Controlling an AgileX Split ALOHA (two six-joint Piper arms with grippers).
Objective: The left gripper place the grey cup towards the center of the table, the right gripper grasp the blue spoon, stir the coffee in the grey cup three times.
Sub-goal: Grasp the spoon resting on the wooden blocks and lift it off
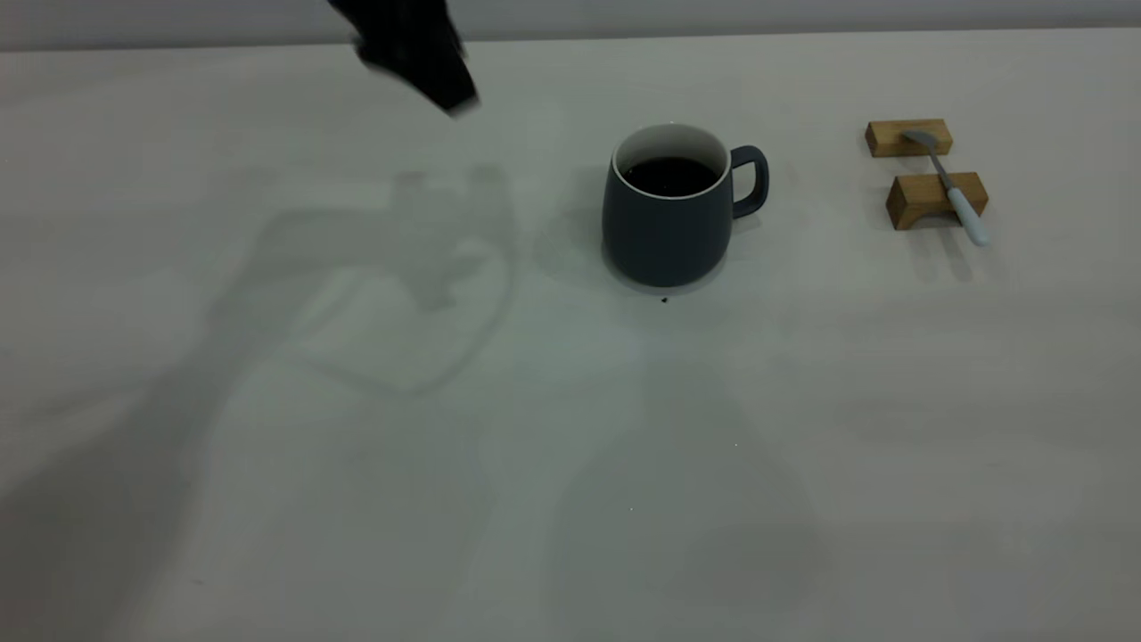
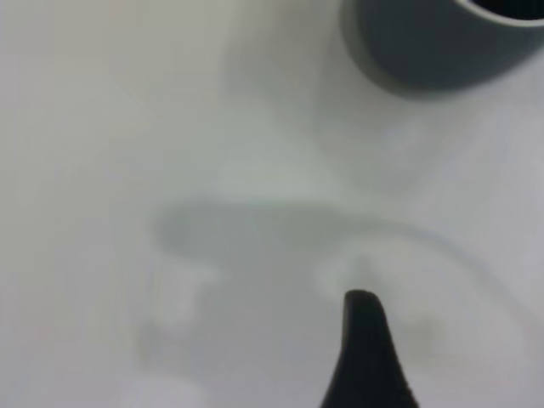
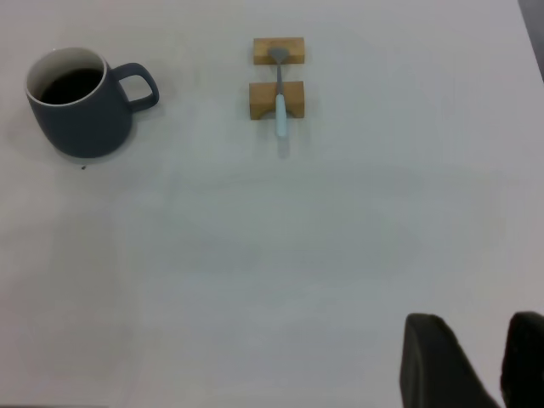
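The cup (image 1: 667,227) stands upright near the middle of the table (image 1: 267,499), its handle turned toward the right arm's side, with coffee (image 1: 670,176) dark inside its white wall. A tiny speck (image 1: 664,300) lies just in front of its base. In the left wrist view the cup (image 2: 442,42) is cut off, only its lower wall and a sliver of rim showing.

The left gripper (image 1: 419,53) hangs blurred above the far table, well apart from the cup and holding nothing; only one fingertip (image 2: 367,340) shows, so I cannot tell its opening.

The spoon (image 1: 947,183) lies across two wooden blocks (image 1: 936,198), bowl on the far one, handle overhanging the near one.

The right gripper (image 3: 480,361) shows only in its own view, two fingertips slightly parted, empty, well apart from the spoon (image 3: 280,95).
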